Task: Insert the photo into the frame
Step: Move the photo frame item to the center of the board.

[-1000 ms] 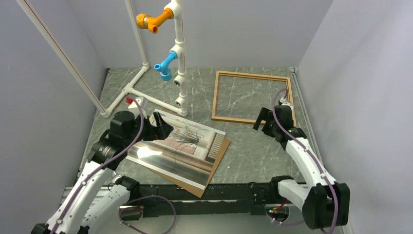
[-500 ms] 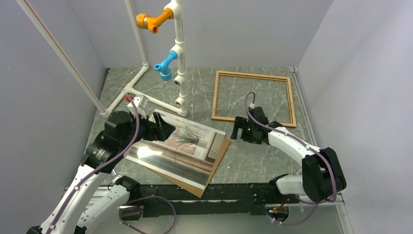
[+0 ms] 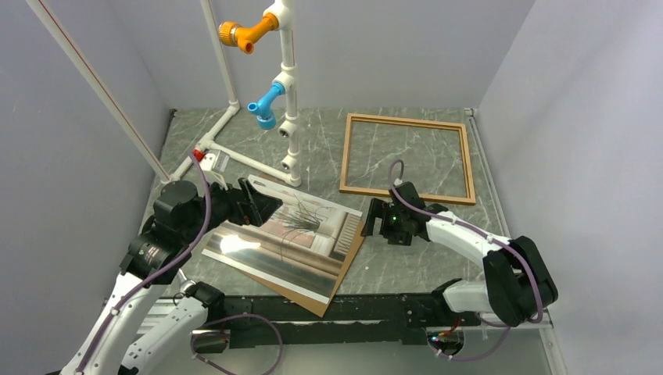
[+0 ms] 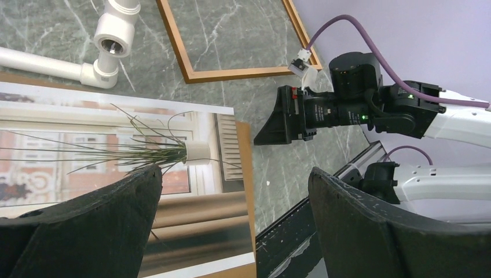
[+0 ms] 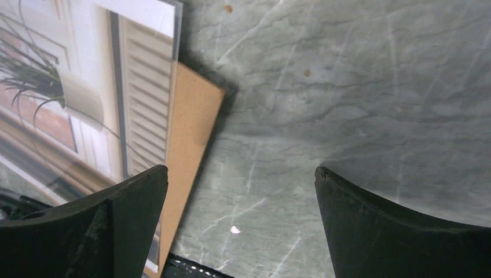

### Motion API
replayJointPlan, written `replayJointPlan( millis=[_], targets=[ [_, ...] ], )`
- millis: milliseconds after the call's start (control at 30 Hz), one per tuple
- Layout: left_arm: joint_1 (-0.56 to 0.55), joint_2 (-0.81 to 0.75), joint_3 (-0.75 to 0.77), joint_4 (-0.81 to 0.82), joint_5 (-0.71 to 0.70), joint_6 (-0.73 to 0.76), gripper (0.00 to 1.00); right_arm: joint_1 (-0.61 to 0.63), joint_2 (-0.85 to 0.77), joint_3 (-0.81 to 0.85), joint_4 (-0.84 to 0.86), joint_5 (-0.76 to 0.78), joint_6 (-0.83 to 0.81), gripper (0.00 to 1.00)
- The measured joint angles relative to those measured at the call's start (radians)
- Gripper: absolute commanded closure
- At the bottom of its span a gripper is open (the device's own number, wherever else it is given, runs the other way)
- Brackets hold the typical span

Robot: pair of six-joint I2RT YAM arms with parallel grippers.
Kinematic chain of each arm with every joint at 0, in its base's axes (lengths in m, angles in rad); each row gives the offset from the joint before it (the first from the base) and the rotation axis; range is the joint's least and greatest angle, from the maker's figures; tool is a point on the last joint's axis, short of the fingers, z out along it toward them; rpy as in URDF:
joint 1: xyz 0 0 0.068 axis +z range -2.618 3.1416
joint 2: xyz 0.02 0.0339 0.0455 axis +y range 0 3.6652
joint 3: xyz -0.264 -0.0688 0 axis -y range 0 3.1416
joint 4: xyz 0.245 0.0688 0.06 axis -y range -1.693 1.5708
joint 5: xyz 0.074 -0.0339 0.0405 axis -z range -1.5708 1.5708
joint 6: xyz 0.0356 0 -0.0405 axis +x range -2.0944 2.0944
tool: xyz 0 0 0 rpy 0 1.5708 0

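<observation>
The left arm has drawn back slightly toward the left edge of the table (image 3: 406,250). The right arm has swung left, away from the near right corner of the frame (image 3: 345,152), and now sits just beside the right edge of the photo (image 3: 289,242).

The two grippers now flank the photo, so a pickup looks close, though nothing is gripped yet. The left gripper (image 3: 256,203) hangs over the photo's far left part with its jaws spread wide and empty. The photo lies face up near the table's near edge, left of centre, askew on a board (image 5: 191,133). The right gripper (image 3: 374,221) is also wide apart and empty, low over bare table by the board's right corner. The frame lies flat and unfilled toward the far right corner.

Count: two grippers, one photo, one board, one frame, and one pipe stand (image 3: 288,86) at far left.
</observation>
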Motion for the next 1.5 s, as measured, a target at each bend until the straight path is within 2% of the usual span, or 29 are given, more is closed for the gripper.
replayJointPlan(
  millis=[267, 533, 1000, 1200, 1500],
  targets=[
    [0.000, 0.000, 0.006, 0.000, 0.006, -0.005, 0.01, 0.090, 0.024, -0.003, 0.061, -0.045, 0.070, 0.01],
    [0.000, -0.003, 0.006, 0.000, 0.006, -0.005, 0.01, 0.208, 0.134, 0.053, 0.173, -0.076, 0.175, 0.01],
    [0.000, -0.014, 0.006, -0.009, -0.006, -0.005, 0.01, 0.288, 0.319, 0.200, 0.269, -0.075, 0.277, 0.00],
    [0.000, -0.012, 0.006, -0.009, -0.006, -0.004, 0.01, 0.290, 0.301, 0.190, 0.253, -0.057, 0.274, 0.00],
    [0.000, 0.013, 0.006, -0.017, -0.032, -0.004, 0.01, 0.232, 0.155, 0.173, 0.035, 0.069, 0.166, 0.00]
  ],
)
